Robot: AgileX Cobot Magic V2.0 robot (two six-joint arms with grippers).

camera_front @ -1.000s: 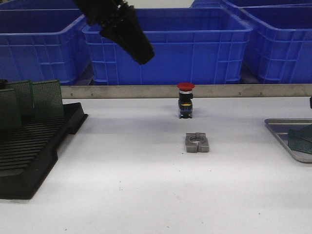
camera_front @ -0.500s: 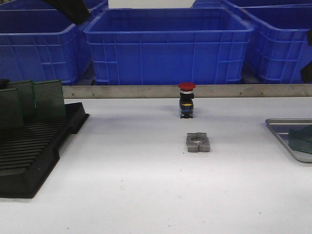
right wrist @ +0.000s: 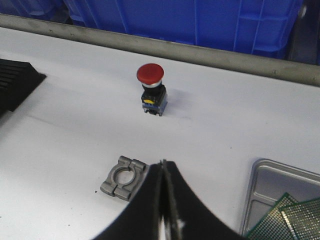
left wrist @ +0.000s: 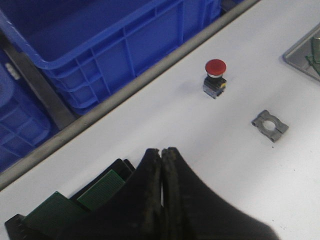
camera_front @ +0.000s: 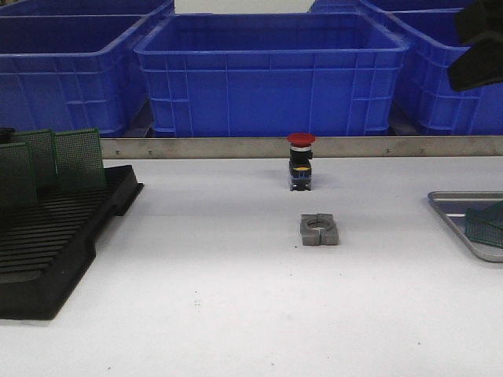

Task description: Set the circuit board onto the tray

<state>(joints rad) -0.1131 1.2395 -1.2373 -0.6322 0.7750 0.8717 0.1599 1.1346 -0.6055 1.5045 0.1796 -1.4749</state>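
Observation:
Green circuit boards (camera_front: 55, 161) stand in a black slotted rack (camera_front: 55, 236) at the left. They also show in the left wrist view (left wrist: 102, 189). The silver tray (camera_front: 454, 206) lies at the right edge with a circuit board (camera_front: 483, 224) in it. In the right wrist view the tray (right wrist: 277, 182) holds two boards (right wrist: 295, 216). My left gripper (left wrist: 162, 150) is shut and empty, high above the rack's near end. My right gripper (right wrist: 163, 162) is shut and empty, high above the table between clamp and tray. Its dark arm (camera_front: 478, 55) shows at the top right.
A red push button (camera_front: 299, 161) stands mid-table by the metal rail (camera_front: 236, 147). A grey metal clamp (camera_front: 319, 230) lies in front of it. Big blue crates (camera_front: 271, 71) line the back behind the rail.
My left arm has risen and left the front view at the upper left. My right arm has come into view at the upper right.

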